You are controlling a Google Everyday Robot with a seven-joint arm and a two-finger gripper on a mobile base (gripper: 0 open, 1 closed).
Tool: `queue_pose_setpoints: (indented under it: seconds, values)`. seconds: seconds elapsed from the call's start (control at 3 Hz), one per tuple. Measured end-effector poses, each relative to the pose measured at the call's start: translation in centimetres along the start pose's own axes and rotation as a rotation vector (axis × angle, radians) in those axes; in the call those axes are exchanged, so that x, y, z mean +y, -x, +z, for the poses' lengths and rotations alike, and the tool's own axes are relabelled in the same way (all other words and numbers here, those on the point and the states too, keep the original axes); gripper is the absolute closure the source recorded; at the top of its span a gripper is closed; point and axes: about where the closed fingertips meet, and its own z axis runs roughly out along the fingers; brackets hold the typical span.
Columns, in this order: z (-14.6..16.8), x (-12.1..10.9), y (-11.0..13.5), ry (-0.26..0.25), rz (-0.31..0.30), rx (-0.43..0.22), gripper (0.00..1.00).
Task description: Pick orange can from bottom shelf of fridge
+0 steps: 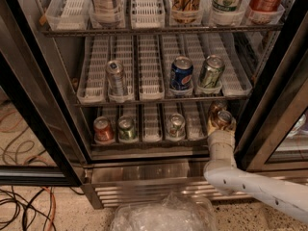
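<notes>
Progress looks to be about halfway: the gripper (220, 129) is inside the fridge (144, 173), at the 3 o'clock end of the bottom shelf (154, 140), with its arm coming in from 5 o'clock. It is right at the orange can (224, 119), which shows just at its 12 o'clock side. Whether the gripper has closed on the can I cannot tell. What seems left is a firm hold, then lifting the can out past the door frame. The can is small and copper-orange with a silver lid, roughly upright in the rightmost lane, well apart from the red can (103, 129) and green can (126, 128) towards 9 o'clock.
</notes>
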Motion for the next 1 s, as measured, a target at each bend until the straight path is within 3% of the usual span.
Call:
queue_pose_setpoints:
  seconds: [0.33,0.67,1.0]
  values:
    - [0.0,0.0,0.0,0.000,0.000,0.000,0.90]
    - [-1.9,0.4,2.0,0.055,0.002,-0.012,1.00]
    - [-2.1,0.4,2.4,0.061,0.003,-0.016,1.00]
